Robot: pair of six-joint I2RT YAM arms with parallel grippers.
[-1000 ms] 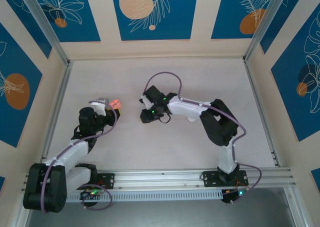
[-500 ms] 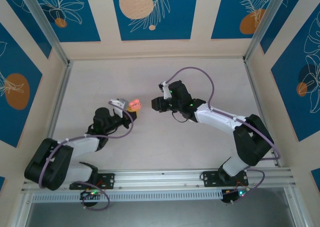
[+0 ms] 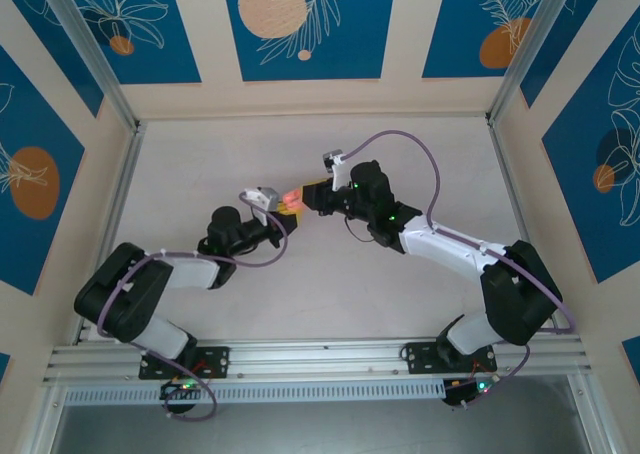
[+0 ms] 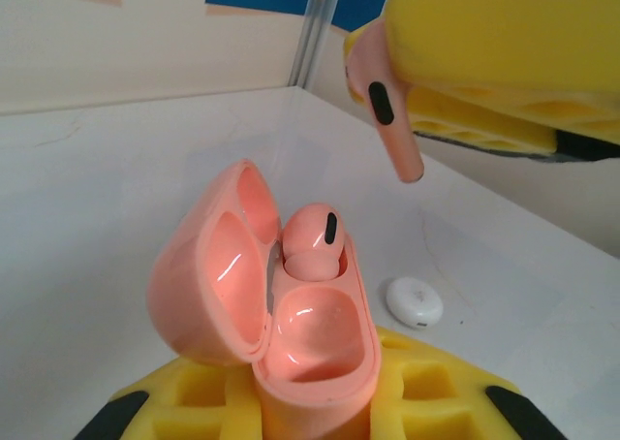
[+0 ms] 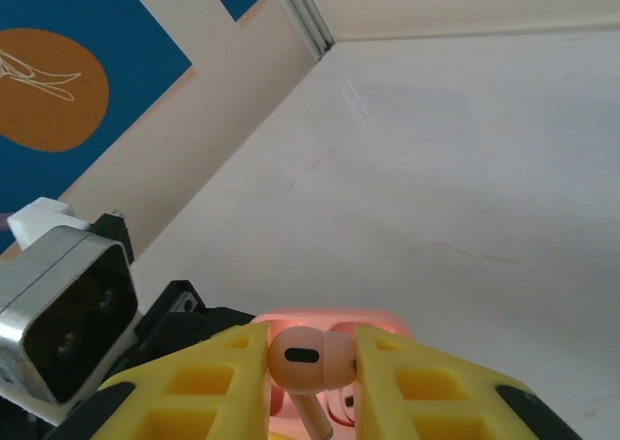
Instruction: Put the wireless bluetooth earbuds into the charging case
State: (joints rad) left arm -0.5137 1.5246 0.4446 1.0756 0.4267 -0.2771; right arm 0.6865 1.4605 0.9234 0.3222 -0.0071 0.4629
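One earbud [image 4: 312,238] sits in the open charging case [image 4: 254,295], clamped by the left gripper [image 4: 315,406] over the worktop's [image 3: 330,304] middle, and the right gripper [image 5: 308,362], pinching the second earbud [image 4: 389,120] just above, must lower it stem-first into the empty socket [image 4: 315,326].

Left pincer [image 3: 281,203] holds the charging case [image 3: 292,198] beside right pincer [image 3: 311,196].

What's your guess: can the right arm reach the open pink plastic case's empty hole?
Probably yes: the case's lid is open, nothing covers the empty hole, and the right gripper hovers close above.
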